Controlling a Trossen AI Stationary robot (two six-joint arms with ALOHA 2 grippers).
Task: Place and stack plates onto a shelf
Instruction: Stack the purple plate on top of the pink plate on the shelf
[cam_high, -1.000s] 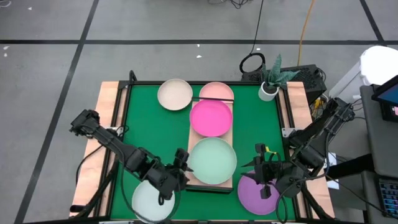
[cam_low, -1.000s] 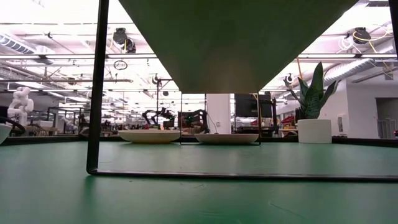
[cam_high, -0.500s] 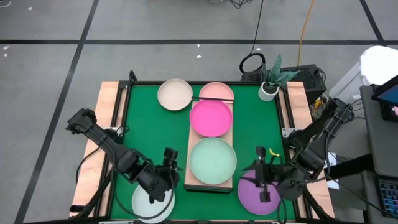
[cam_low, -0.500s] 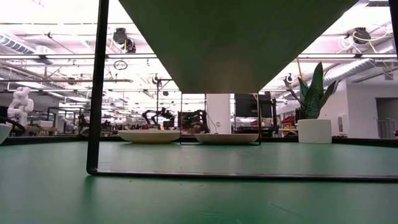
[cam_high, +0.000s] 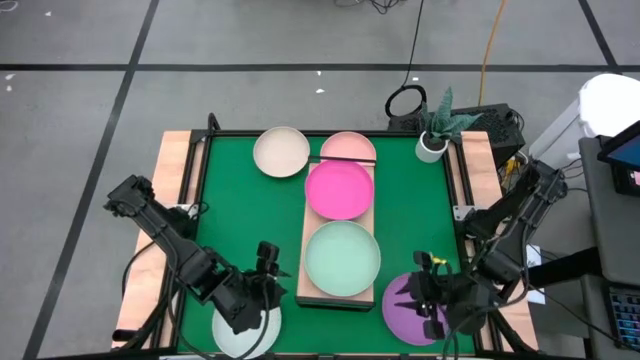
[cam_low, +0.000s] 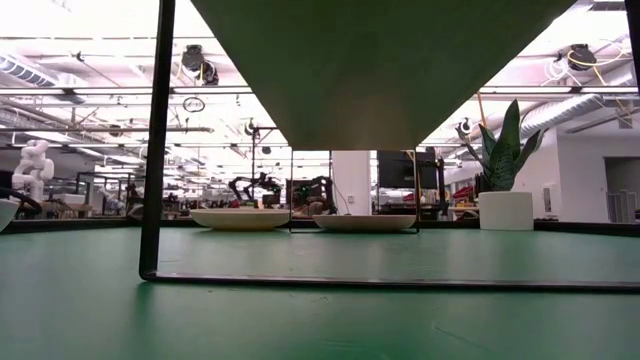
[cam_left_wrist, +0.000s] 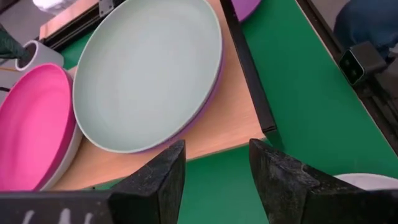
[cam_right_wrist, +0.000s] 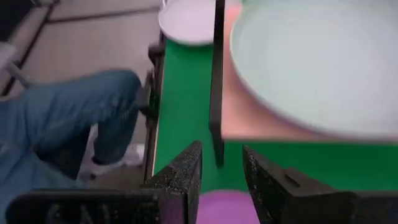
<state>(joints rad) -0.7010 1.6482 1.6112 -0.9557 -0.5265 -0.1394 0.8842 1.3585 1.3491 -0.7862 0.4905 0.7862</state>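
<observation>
On the light-wood shelf (cam_high: 372, 222) lie a magenta plate (cam_high: 338, 188) and a mint green plate (cam_high: 342, 258). The left wrist view shows a purple rim under the mint plate (cam_left_wrist: 149, 68). A cream plate (cam_high: 281, 151) and a pale pink plate (cam_high: 348, 147) rest on the green mat at the far side. My left gripper (cam_high: 268, 262) (cam_left_wrist: 216, 155) hovers open over the mat, between the shelf's near left corner and a pale blue-white plate (cam_high: 247, 330). Above a purple plate (cam_high: 415, 310), my right gripper (cam_high: 427, 268) (cam_right_wrist: 222, 155) is open and holds nothing.
A black frame (cam_left_wrist: 249, 68) runs along the shelf's edges, and one of its legs (cam_low: 155, 140) shows in the low view. A potted plant (cam_high: 433, 140) stands at the far right corner. A person's leg in jeans (cam_right_wrist: 81, 118) is beside the table's near edge.
My left gripper has drawn back from the mint plate's near left rim toward the table's left edge and has rolled. My right gripper has shifted a little toward the near edge over the purple plate, sinking slightly and rolling. No plate has moved.
</observation>
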